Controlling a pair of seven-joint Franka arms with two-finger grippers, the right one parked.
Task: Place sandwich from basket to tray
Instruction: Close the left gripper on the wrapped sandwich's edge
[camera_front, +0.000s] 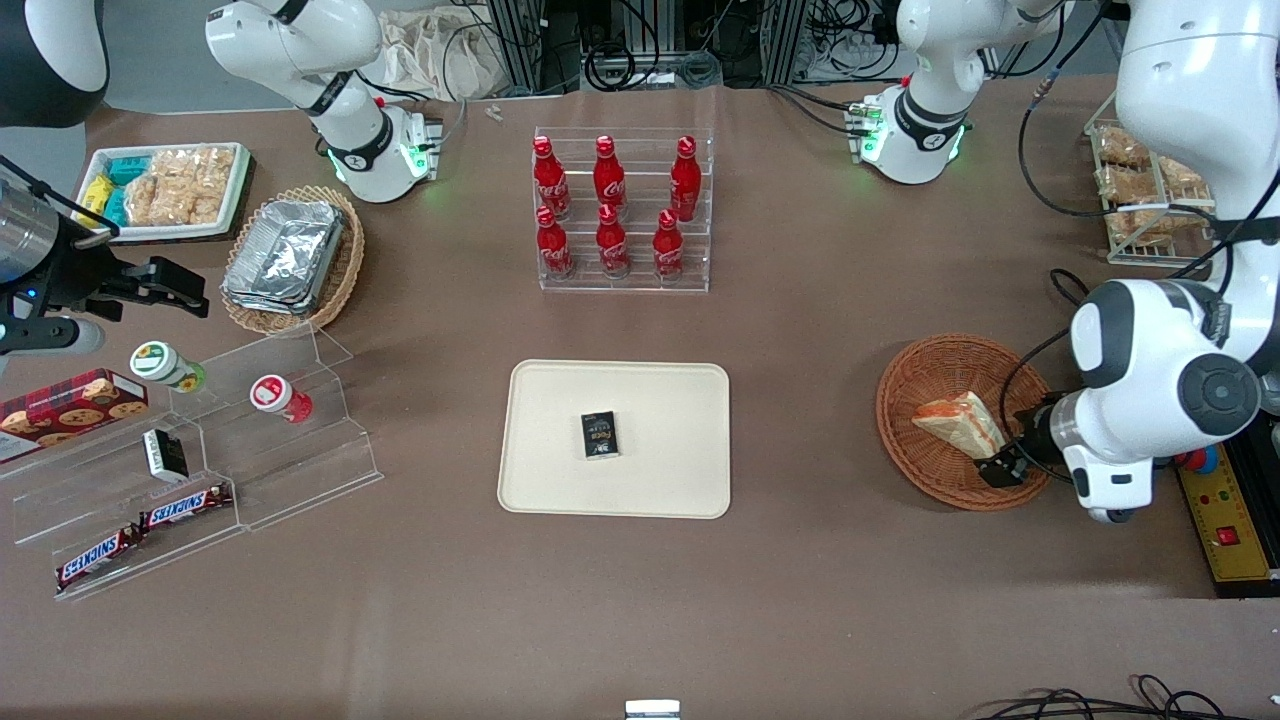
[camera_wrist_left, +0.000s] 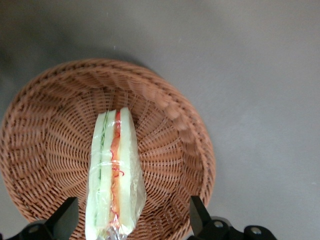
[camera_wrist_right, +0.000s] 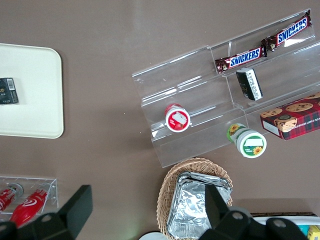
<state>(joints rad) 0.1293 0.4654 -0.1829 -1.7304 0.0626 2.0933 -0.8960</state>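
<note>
Left wrist view shows the gripper (camera_wrist_left: 132, 220) with its fingers (camera_wrist_left: 65, 216) spread wide on either side of the sandwich (camera_wrist_left: 114, 175), not pressing it. The sandwich stands on edge inside the basket (camera_wrist_left: 165, 105). On the tabletop (camera_front: 800, 560), the tray (camera_front: 560, 400) carries only a small black packet (camera_front: 600, 435).

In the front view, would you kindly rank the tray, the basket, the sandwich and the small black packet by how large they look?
1. Tray.
2. Basket, clearly smaller.
3. Sandwich, lying in the basket, with the open gripper at its end.
4. Black packet on the tray, smallest.
</note>
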